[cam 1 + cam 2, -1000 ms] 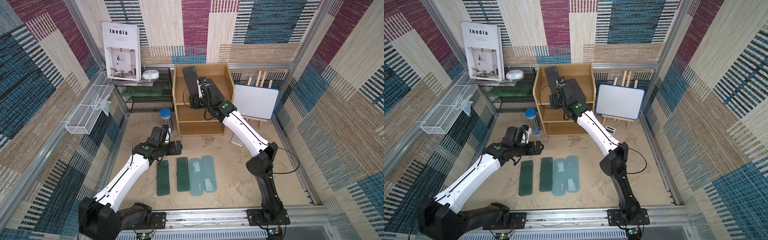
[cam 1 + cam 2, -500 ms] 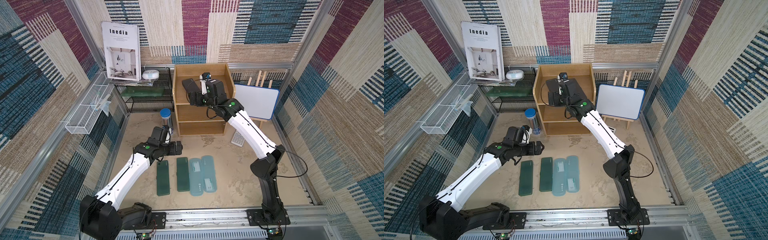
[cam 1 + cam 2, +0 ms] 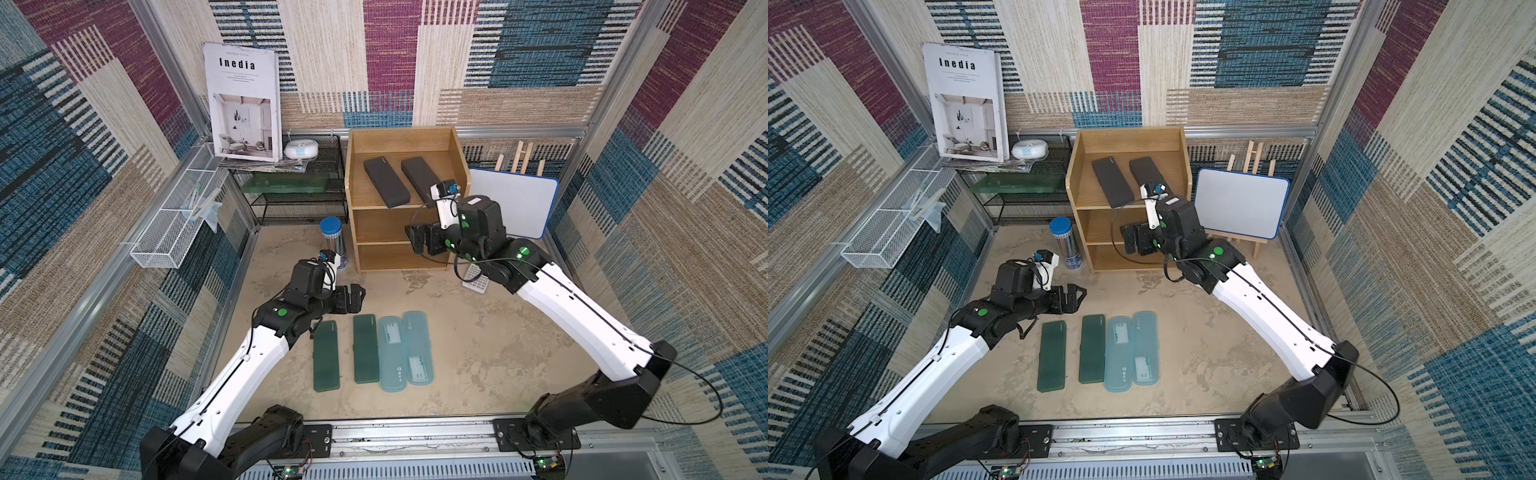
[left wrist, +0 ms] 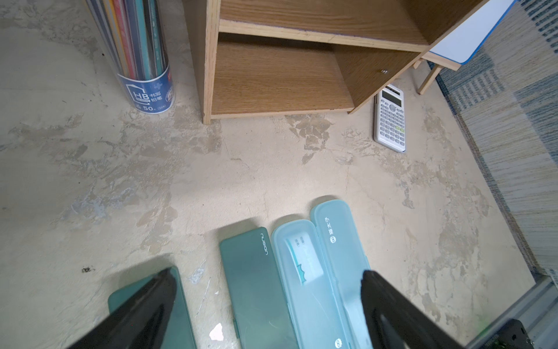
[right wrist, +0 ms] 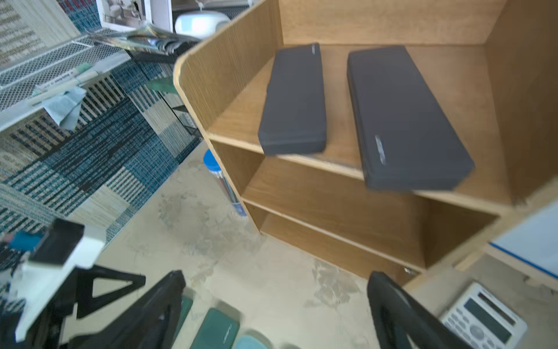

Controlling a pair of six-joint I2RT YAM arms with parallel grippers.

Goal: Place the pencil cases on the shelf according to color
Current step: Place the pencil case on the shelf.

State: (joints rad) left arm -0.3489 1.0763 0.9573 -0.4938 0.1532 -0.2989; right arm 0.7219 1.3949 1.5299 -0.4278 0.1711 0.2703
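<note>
Two black pencil cases [image 3: 386, 181] [image 3: 419, 174] lie side by side on the top of the wooden shelf [image 3: 352, 195], also seen in the right wrist view [image 5: 294, 99] [image 5: 401, 117]. Two dark green cases [image 3: 326, 355] [image 3: 365, 349] and two light blue cases [image 3: 392, 353] [image 3: 417, 347] lie in a row on the floor. My right gripper [image 3: 417, 243] hangs open and empty in front of the shelf's middle tier [image 5: 332, 193]. My left gripper [image 3: 353, 297] hovers open just behind the green cases [image 4: 253, 287], holding nothing.
A white calculator [image 3: 473, 278] lies on the floor right of the shelf. A tube of pencils [image 3: 331, 241] stands at the shelf's left. A whiteboard on an easel [image 3: 513, 201], a black wire rack [image 3: 299, 199] and a white mesh basket [image 3: 174, 224] line the back and left.
My right gripper has drawn back from the shelf top, leaving both black cases lying there. The left arm has barely moved.
</note>
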